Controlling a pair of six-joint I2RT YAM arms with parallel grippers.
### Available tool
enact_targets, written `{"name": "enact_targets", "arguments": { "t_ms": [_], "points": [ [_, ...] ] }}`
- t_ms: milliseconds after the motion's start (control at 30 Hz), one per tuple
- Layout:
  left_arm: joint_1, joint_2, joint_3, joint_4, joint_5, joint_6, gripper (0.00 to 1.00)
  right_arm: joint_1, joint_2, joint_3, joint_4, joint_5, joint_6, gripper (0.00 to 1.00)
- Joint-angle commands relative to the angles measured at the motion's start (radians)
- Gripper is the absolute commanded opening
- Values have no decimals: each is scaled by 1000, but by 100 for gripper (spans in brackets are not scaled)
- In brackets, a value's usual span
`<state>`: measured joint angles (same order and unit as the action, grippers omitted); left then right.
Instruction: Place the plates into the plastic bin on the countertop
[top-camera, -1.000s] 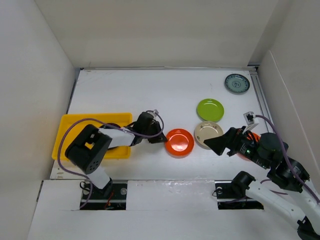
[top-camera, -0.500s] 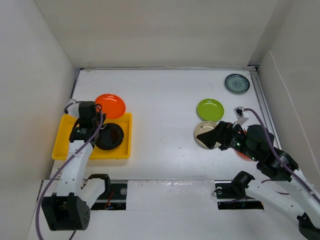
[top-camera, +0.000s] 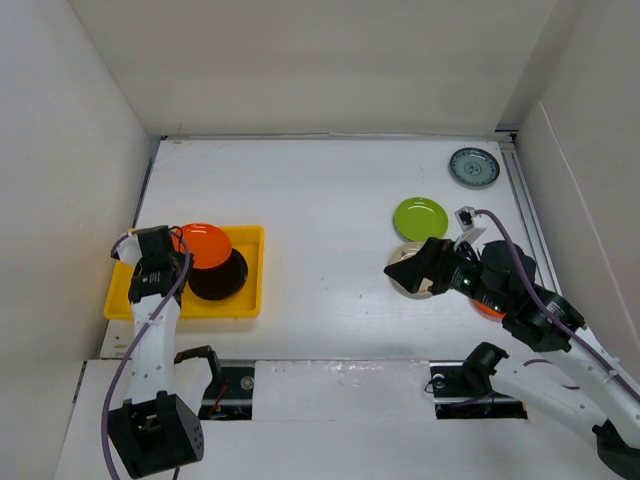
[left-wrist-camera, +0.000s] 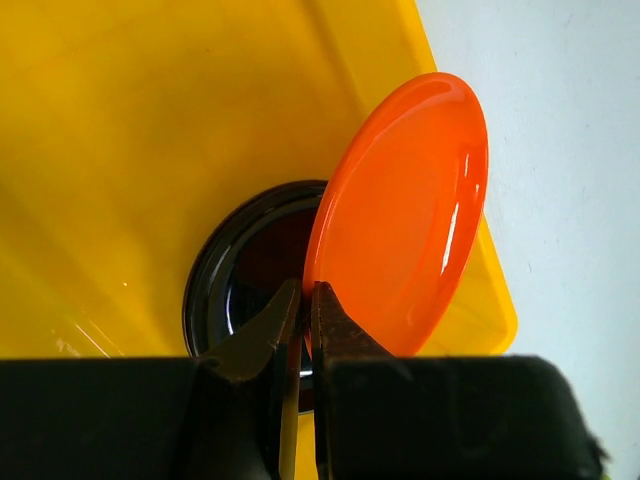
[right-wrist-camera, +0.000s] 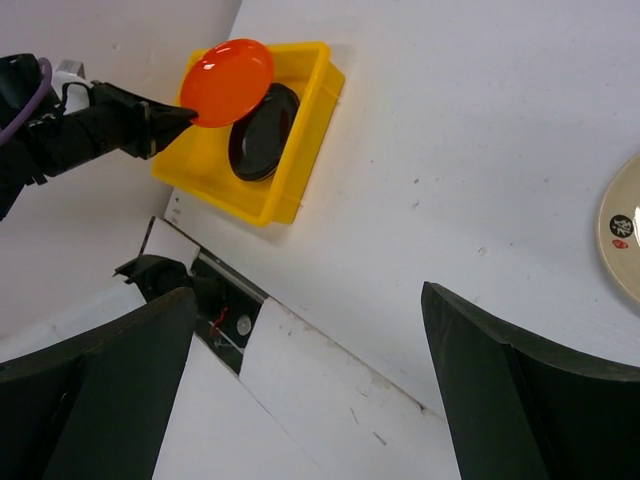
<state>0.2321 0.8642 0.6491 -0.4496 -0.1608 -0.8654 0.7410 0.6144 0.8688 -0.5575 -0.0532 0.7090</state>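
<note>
Pincers differ here: the left pincer (left-wrist-camera: 303, 300) is clamped tight on the rim of an orange plate (left-wrist-camera: 410, 240), while the right pincer (top-camera: 405, 272) stands wide open with nothing between its fingers.

From above, the yellow bin (top-camera: 180, 308) sits at about 8 o'clock on the countertop (top-camera: 320, 190), close to the left wall. A black plate (top-camera: 222, 278) lies flat in its right half. The held orange plate is over the bin's far side, toward 12 o'clock from the black plate and overlapping its edge. In the left wrist view it is tilted up on edge, its outer rim reaching past the bin's wall.

The right pincer hovers at about 4 o'clock on the countertop, over a beige plate (top-camera: 418, 289) that it partly hides. A lime green plate (top-camera: 421, 218) lies just beyond that one, toward 12 o'clock. A grey-teal plate (top-camera: 474, 166) rests alone in the corner at 2 o'clock. A sliver of a second orange plate (top-camera: 487, 306) shows under the right arm.
</note>
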Motion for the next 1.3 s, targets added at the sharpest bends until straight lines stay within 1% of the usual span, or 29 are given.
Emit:
{"name": "enact_targets", "arguments": {
  "t_ms": [0, 133, 167, 200, 267, 367, 400, 500, 533, 567, 600, 633, 667, 700, 733, 767, 800, 833, 867, 900, 933, 967, 1000, 1033, 1067, 1100, 1167, 1200, 1267],
  "points": [
    [-39, -30, 14, -14, 1, -3, 0, 0, -5, 36, 64, -11, -29, 100],
    [-80, -68, 14, -34, 1, -23, 0, -9, -5, 36, 64, -11, -29, 100],
    [-80, -68, 14, -44, 1, -23, 4, -9, 4, 36, 64, -11, -29, 100],
    [-80, -68, 14, -44, 1, -23, 12, -9, 4, 36, 64, -11, -29, 100],
    [-80, -68, 14, -55, 1, -32, 34, -9, 13, 47, 73, -11, -29, 100],
    [-80, -68, 23, -55, -9, -32, 46, -9, 13, 56, 73, -11, -29, 100],
    [-80, -79, 23, -55, -9, -32, 54, -9, 13, 56, 73, -11, -39, 100],
    [-80, -108, 35, -64, 7, -32, 68, -9, 13, 65, 54, 2, -48, 100],
    [-80, -123, 35, -48, 54, 4, 74, -9, 13, 74, 54, 3, -48, 100],
    [-80, -139, 47, -32, 87, 22, 84, -18, 13, 75, 44, 13, -48, 100],
    [-80, -174, 47, 44, 137, 48, 88, -19, 13, 75, 44, 24, -48, 100],
    [-80, -185, 47, 110, 297, 78, 93, -19, 13, 84, 44, 24, -48, 100],
    [-80, -171, 14, 235, 390, 100, 100, -19, 1, 84, 44, 33, -48, 100],
    [-80, -144, 14, 236, 470, 109, 100, -28, 1, 84, 44, 42, -48, 100],
    [-80, -110, -2, 353, 553, 109, 100, -28, -13, 84, 44, 52, -33, 100],
    [-80, -72, -11, 403, 686, 109, 100, -28, -22, 84, 33, 65, -22, 100],
    [-98, -35, -11, 442, 714, 109, 100, -28, -22, 84, 33, 94, -11, 100],
    [-140, 29, -11, 510, 715, 109, 100, -28, -39, 84, 21, 105, -2, 100],
    [-290, 63, 7, 511, 595, 109, 100, -28, -50, 84, 21, 105, 10, 100],
    [-395, 99, 68, 511, 524, 120, 100, -28, -65, 84, 21, 116, 10, 100],
    [-506, 189, 102, 511, 442, 120, 100, -37, -65, 96, 12, 125, 10, 100],
    [-692, 243, 141, 511, 370, 120, 100, -37, -74, 113, 11, 125, 20, 100],
    [-759, 299, 208, 526, 295, 120, 100, -37, -74, 124, -4, 136, 20, 100],
    [-802, 359, 234, 551, 294, 120, 100, -37, -74, 133, -18, 136, 20, 100],
    [-836, 483, 256, 589, 294, 97, 100, -37, -74, 147, -18, 136, 20, 100],
    [-890, 539, 277, 610, 294, 97, 100, -37, -74, 147, -30, 136, 29, 100],
    [-927, 643, 339, 646, 317, 97, 100, -37, -74, 168, -51, 136, 29, 100],
    [-960, 742, 352, 705, 343, 97, 100, -37, -85, 168, -61, 136, 29, 100],
    [-994, 835, 424, 729, 397, 106, 100, -46, -94, 180, -91, 148, 29, 100]
  ]
}}
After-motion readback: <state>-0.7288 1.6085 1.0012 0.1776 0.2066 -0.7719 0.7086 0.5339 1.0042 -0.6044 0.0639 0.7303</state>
